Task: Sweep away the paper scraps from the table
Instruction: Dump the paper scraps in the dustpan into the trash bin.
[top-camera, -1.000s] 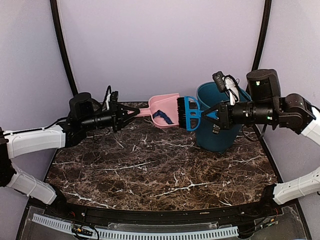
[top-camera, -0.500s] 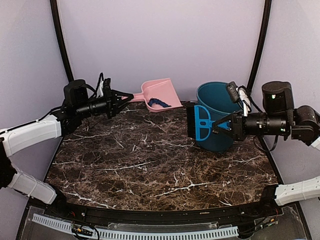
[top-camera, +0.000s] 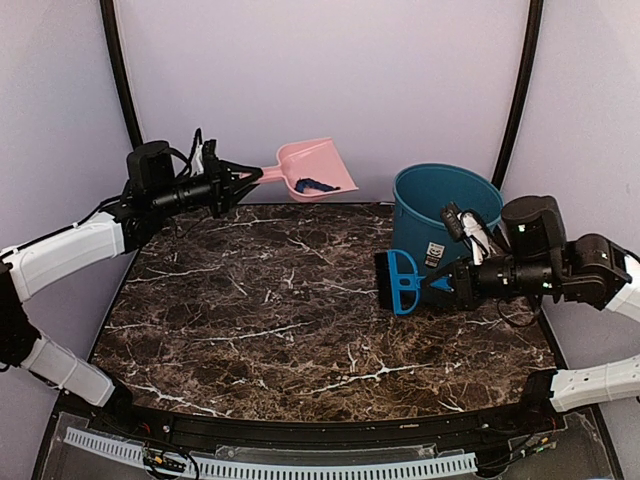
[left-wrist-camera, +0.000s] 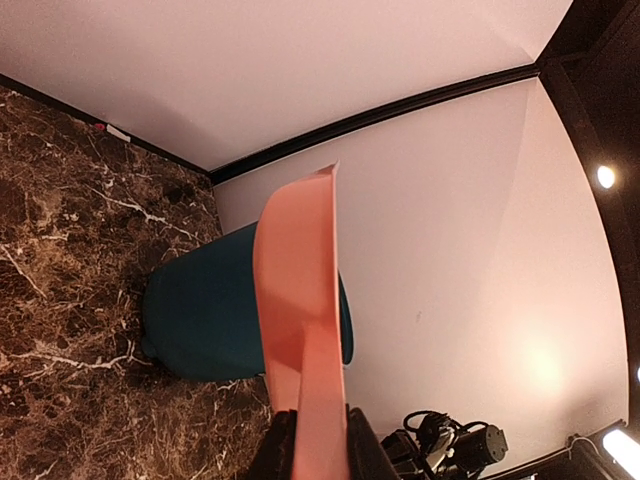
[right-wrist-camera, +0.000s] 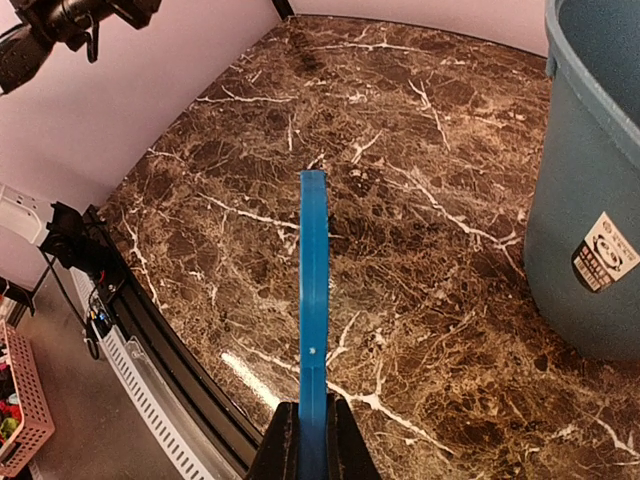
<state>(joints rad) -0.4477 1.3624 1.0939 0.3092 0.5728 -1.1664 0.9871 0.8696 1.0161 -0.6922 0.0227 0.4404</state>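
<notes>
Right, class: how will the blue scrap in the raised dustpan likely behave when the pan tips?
The scrap looks thin and crumpled, so probably light and floppy. Lying loose in the smooth dustpan, it would likely slide out easily, and might flutter wide of the bin.

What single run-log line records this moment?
left gripper shut on dustpan, aloft, dark scrap inside | right gripper shut on brush beside bin | table: no scraps visible
</notes>
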